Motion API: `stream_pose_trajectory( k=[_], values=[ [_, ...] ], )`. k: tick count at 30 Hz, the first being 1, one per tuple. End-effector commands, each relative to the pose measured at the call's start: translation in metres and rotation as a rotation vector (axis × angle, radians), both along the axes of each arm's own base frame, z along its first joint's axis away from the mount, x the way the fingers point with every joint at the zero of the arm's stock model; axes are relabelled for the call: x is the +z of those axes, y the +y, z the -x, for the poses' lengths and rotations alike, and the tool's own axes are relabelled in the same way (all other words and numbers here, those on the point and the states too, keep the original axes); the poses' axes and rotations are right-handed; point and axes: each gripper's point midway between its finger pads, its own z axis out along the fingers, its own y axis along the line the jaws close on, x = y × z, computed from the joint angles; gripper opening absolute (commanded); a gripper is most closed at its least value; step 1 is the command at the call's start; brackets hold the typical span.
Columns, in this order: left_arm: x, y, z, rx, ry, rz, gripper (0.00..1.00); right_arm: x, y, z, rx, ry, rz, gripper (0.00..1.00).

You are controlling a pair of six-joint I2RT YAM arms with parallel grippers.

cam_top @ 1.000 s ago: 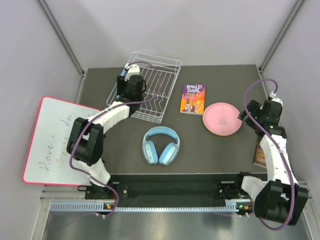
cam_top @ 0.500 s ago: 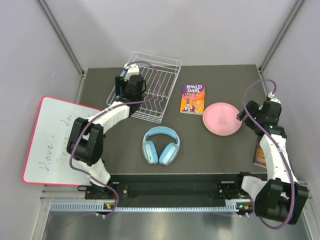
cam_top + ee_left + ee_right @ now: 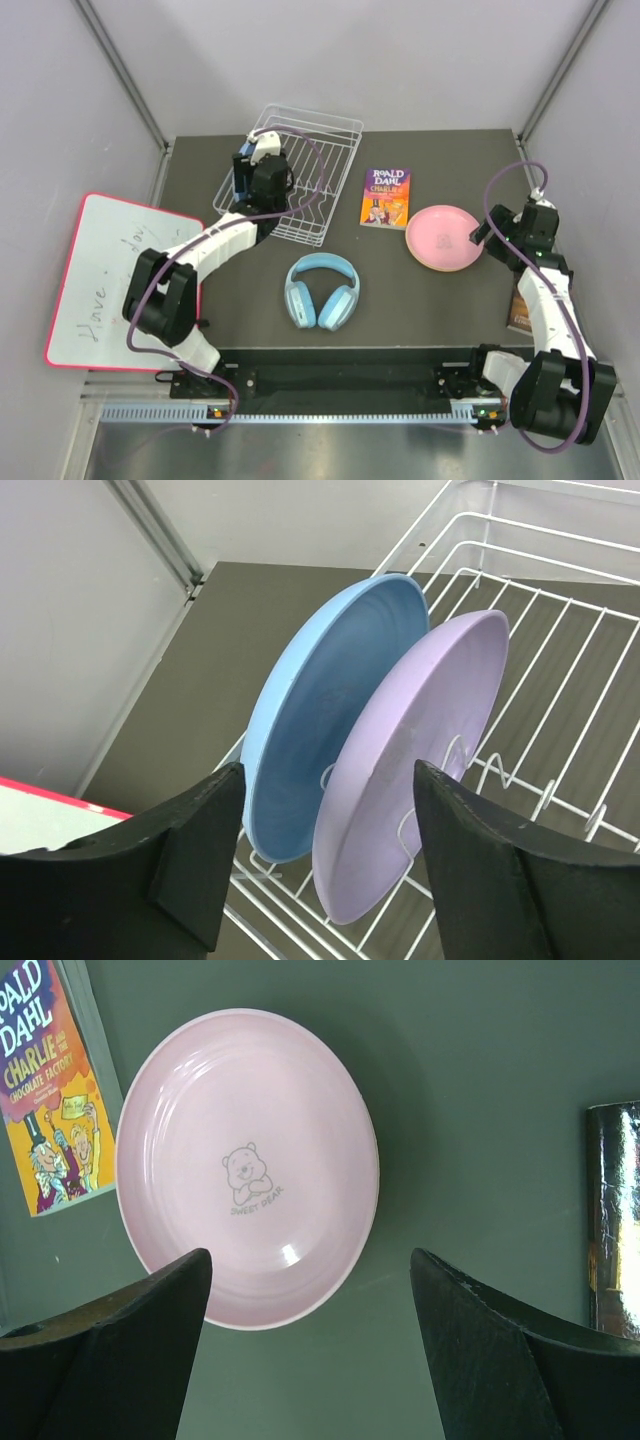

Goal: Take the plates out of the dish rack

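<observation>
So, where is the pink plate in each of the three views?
Top external: the pink plate lies flat, right of centre.
Left wrist: not in it.
Right wrist: it fills the left-centre.
Shared landmark: the Roald Dahl book, just left of the plate in both.

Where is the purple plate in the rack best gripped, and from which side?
Grip the purple plate at its upper rim, coming from above, with one finger on each face. It stands on edge, tilted, between the dividers of the rack beside the blue plate. The upper rim is thin and free.
</observation>
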Motion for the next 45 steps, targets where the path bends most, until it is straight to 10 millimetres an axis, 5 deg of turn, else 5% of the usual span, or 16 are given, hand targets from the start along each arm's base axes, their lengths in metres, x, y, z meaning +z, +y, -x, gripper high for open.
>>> stream_pose_trajectory(
  k=[1, 7, 18, 20, 26, 35, 45],
  values=[
    [0.017, -0.005, -0.002, -0.013, -0.066, 0.040, 0.70, 0.005, 0.000, -0.006, 0.004, -0.030, -0.003, 0.80],
    [0.001, -0.009, -0.009, -0.012, -0.024, 0.023, 0.57, 0.005, -0.001, -0.007, 0.006, -0.029, 0.005, 0.81],
    [-0.012, -0.006, -0.016, 0.042, 0.013, -0.002, 0.52, 0.003, -0.002, -0.007, 0.011, -0.019, 0.010, 0.81],
    [-0.012, -0.007, -0.015, 0.036, 0.013, 0.003, 0.31, 0.002, -0.003, -0.007, 0.010, -0.015, 0.010, 0.81],
    [-0.011, -0.010, -0.015, 0.012, 0.015, 0.017, 0.00, 0.001, -0.001, -0.006, 0.014, -0.014, 0.008, 0.81],
    [0.014, 0.002, -0.004, 0.155, -0.065, -0.048, 0.00, 0.011, -0.001, -0.003, 0.017, -0.030, 0.015, 0.81],
    [0.039, 0.006, 0.012, 0.369, -0.117, -0.209, 0.00, 0.045, 0.001, 0.006, 0.043, -0.096, 0.057, 0.83]
  ],
)
